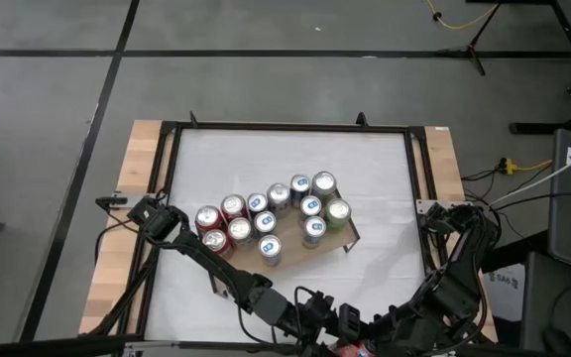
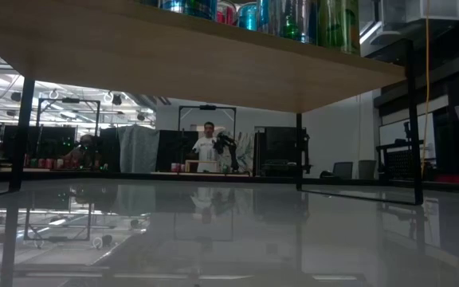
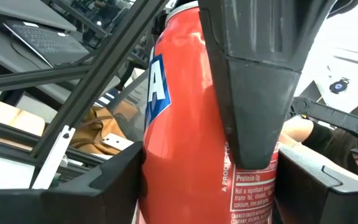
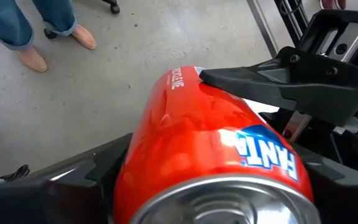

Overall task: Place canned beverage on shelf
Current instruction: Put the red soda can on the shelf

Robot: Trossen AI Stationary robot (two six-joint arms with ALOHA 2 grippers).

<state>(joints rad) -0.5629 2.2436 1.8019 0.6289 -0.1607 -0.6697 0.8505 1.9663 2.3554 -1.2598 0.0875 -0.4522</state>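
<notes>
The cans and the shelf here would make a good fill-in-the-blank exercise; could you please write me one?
1. The left tool is shut on a ___ can.
2. The red can in the right wrist view bears the brand name ___.
3. The low view shows the shelf from ___.

Missing words: red; Fanta; below.

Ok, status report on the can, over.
Left gripper shut on red can, at the table's edge. Right gripper at the same can. Shelf crowded with cans.
</notes>
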